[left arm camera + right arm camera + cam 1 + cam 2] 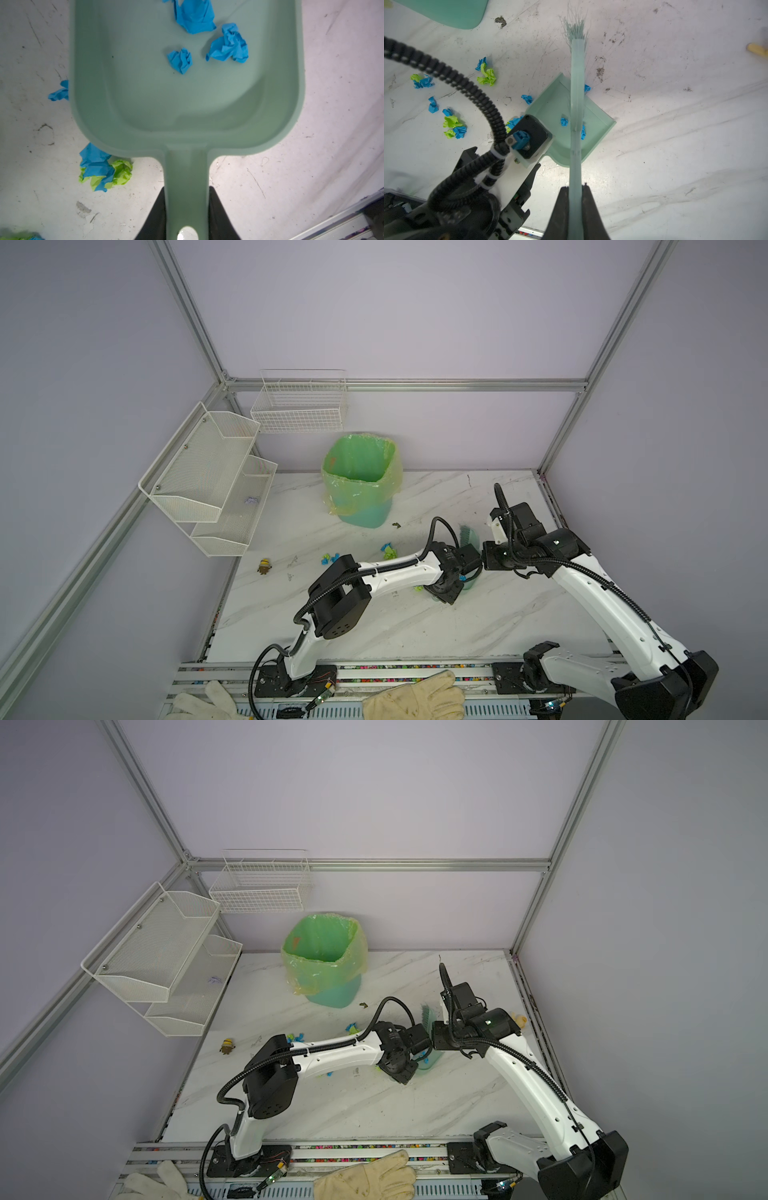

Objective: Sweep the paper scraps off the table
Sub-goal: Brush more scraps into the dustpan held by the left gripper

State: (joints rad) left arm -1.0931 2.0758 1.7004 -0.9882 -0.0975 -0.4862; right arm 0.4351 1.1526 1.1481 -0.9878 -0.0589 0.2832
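Right of the table's [395, 626] middle, the left gripper [187, 189] is clamped on the handle of a pale green dustpan [187, 99], one dark finger on each side. The pan's open lip is cut off by the edge of the left wrist view. In both top views the pan is partly hidden under the two wrists.

Three blue paper scraps [228, 44] lie inside the pan, and one of them is cut by the frame. A mixed blue and lime-green clump lies on the table just beside the pan's rear corner. Further scraps are scattered from there toward the left edge, some partly hidden beneath the left forearm in both top views.

The right gripper [575, 187] is closed on the thin handle of a matching brush [576, 83]. The handle crosses above the pan and covers part of one scrap. The bristles reach past the open lip toward the back edge; they are blurred, and contact with the table cannot be judged.

At the back edge stands a bin [361, 481] lined with a green bag, with a dark brownish speck [396, 525] near its foot. A yellow toy figure [264, 566] stands near the left edge. A yellowish object [519, 1018] near the right edge is half hidden behind the right arm and not identifiable. A glove [415, 697] lies on the front rail, cut off by the frame.
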